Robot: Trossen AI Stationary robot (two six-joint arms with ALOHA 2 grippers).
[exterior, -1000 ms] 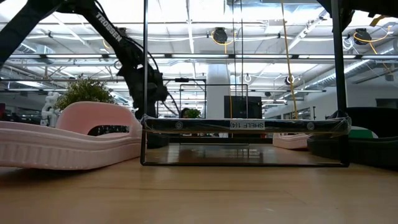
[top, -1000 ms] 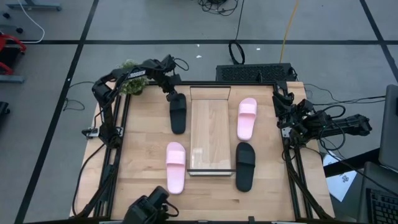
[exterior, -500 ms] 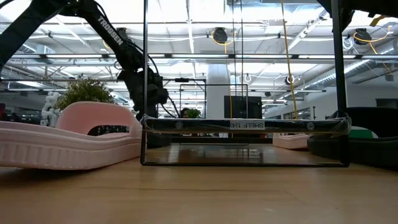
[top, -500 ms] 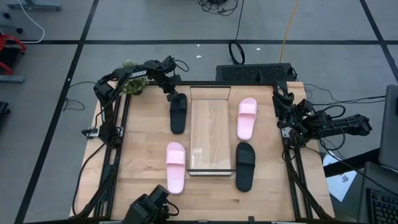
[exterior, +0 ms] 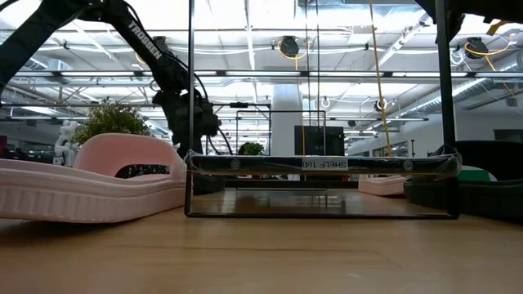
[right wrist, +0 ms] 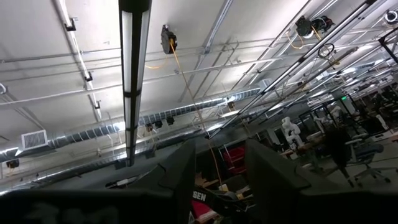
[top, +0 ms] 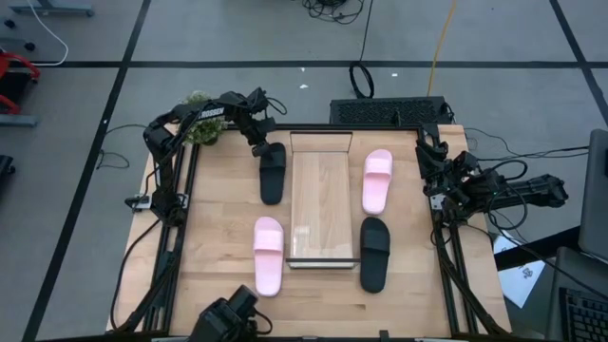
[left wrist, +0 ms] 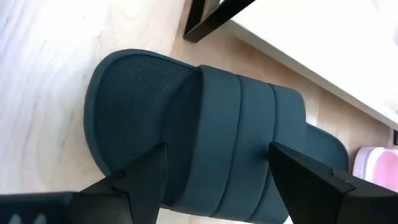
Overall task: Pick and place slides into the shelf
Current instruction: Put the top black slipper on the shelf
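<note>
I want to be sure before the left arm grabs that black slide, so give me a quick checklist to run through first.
1. Left gripper open: ok.
2. Fingers either side of the far black slide, strap between them: not yet.
3. Fingers down at grip height: cannot tell.
4. Shelf free of slides: ok.
5. Other slides clear of the path to the shelf; the near pink slide lies well away: ok.
6. Right gripper parked off at the table's right edge, pointing up: ok.

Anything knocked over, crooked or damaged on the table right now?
Nothing stands out. All four slides lie flat beside the shelf, sole down. The left hand is open over the far black slide.
</note>
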